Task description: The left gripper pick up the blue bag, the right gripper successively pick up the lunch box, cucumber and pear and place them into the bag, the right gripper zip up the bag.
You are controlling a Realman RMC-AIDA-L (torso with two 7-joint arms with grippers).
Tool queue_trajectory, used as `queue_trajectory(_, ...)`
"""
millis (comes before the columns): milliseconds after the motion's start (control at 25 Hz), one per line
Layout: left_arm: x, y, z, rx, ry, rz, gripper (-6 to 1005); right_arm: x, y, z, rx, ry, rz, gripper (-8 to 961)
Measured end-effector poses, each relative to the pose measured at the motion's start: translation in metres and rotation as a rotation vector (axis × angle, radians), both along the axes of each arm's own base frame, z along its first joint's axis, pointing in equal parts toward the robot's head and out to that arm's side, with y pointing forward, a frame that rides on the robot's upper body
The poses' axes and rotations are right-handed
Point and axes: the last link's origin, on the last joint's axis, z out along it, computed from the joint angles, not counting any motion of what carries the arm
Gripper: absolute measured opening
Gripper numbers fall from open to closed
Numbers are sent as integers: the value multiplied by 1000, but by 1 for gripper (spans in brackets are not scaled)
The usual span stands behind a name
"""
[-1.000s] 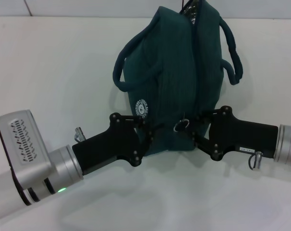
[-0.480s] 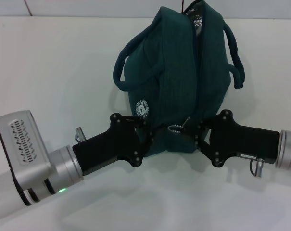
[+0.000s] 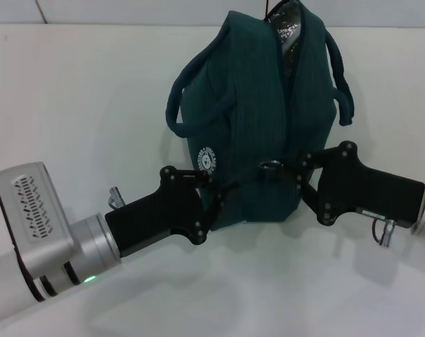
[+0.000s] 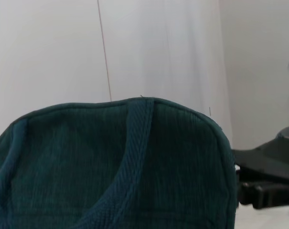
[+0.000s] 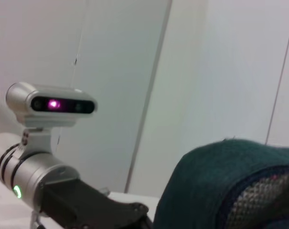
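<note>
The blue bag point(image 3: 247, 119) stands on the white table with its near end lifted between both arms. My left gripper point(image 3: 216, 201) is shut on the fabric at the bag's near lower left corner. On the right side of that end, my right gripper point(image 3: 298, 179) is shut at the zipper, with the silver ring pull point(image 3: 270, 167) at its tips. At the far top the zipper gapes and shows silver lining point(image 3: 289, 29). The bag point(image 4: 115, 162) fills the lower half of the left wrist view, and its edge point(image 5: 220, 181) shows in the right wrist view. Lunch box, cucumber and pear are out of view.
White table point(image 3: 79, 105) spreads on all sides of the bag, with a pale wall behind. The bag's two loop handles point(image 3: 175, 98) hang out to either side. The left arm's silver cuff point(image 5: 25, 171) and its camera point(image 5: 51, 105) show in the right wrist view.
My right gripper has shifted right and farther up the bag's end, taking the ring pull with it. The left gripper has kept its hold and place.
</note>
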Motion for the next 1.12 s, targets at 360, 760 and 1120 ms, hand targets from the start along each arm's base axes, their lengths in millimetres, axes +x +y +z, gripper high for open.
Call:
queue_trajectory(360,-1,-3,-3,-9,22,-20,67,-3,3,11,117,48,36,9)
queue_trajectory(760,-2,-5,-4,-16,43,-39,67,-16,7,25,238,101,124,8)
queue_trajectory(1120,-4,-9,-6,-46,69,-64,68,-25,11,36,313,157,161,7)
